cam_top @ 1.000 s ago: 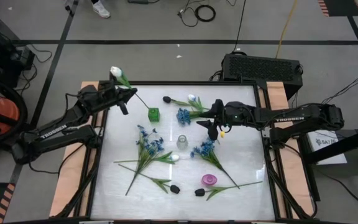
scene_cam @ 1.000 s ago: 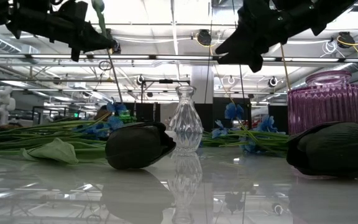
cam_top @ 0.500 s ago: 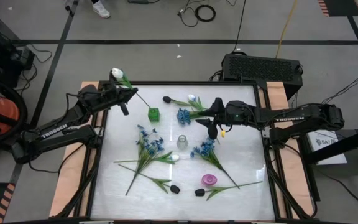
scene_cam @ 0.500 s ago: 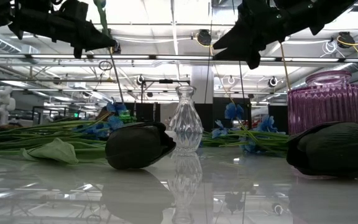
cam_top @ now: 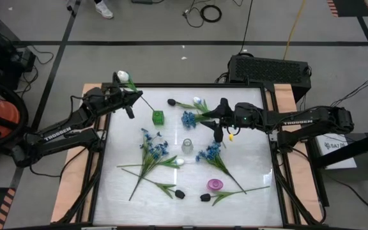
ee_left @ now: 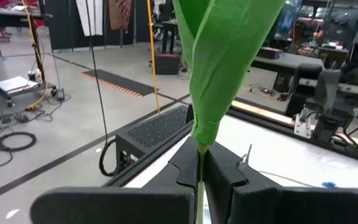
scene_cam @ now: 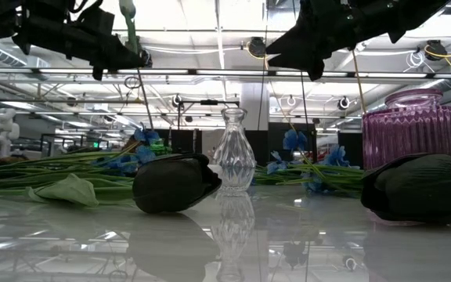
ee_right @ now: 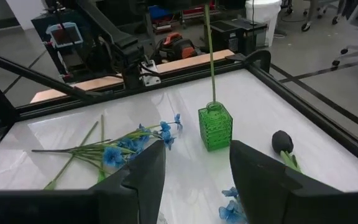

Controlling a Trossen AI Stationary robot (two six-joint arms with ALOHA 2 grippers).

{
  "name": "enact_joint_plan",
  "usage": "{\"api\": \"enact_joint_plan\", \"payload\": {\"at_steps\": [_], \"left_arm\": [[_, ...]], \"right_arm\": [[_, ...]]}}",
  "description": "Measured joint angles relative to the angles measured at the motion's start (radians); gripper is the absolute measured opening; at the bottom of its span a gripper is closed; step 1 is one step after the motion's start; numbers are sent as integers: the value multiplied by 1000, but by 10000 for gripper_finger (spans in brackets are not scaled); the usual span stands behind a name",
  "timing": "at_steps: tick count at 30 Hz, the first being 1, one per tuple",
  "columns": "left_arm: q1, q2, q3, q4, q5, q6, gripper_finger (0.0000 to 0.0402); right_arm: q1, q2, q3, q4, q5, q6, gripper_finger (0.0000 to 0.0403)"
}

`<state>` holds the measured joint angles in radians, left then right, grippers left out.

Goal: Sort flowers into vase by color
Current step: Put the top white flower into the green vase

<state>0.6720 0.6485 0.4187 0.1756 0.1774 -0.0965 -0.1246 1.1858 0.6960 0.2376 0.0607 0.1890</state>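
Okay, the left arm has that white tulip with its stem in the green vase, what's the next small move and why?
Probably lower it further, then let go. The left end effector is shut on the white tulip, holding it near the bloom. The stem slants down into the green vase, and the right wrist view shows it entering the neck, but the flower looks held high and tilted. The right end effector hangs open near the blue flowers.
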Motion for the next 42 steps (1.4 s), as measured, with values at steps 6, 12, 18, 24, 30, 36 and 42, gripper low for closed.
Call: {"api": "enact_joint_plan", "payload": {"at_steps": [6, 12, 18, 24, 30, 36, 42], "left_arm": [[0, 0, 0, 22, -2, -26, 15], [0, 41, 0, 24, -2, -28, 15], [0, 102, 0, 26, -3, -29, 32], [2, 140, 0, 10, -4, -25, 78], [2, 141, 0, -81, -5, -28, 137], [2, 140, 0, -144, -4, -53, 157], [0, 139, 0, -175, 20, -48, 157]], "right_arm": [[0, 0, 0, -1, 0, 2, 171], [0, 0, 0, -1, 0, 3, 171], [0, 0, 0, -1, 0, 4, 171], [0, 0, 0, -1, 0, 5, 171], [0, 0, 0, -2, -1, 5, 171], [0, 0, 0, -2, -1, 5, 171], [0, 0, 0, -2, -1, 5, 171]]}}
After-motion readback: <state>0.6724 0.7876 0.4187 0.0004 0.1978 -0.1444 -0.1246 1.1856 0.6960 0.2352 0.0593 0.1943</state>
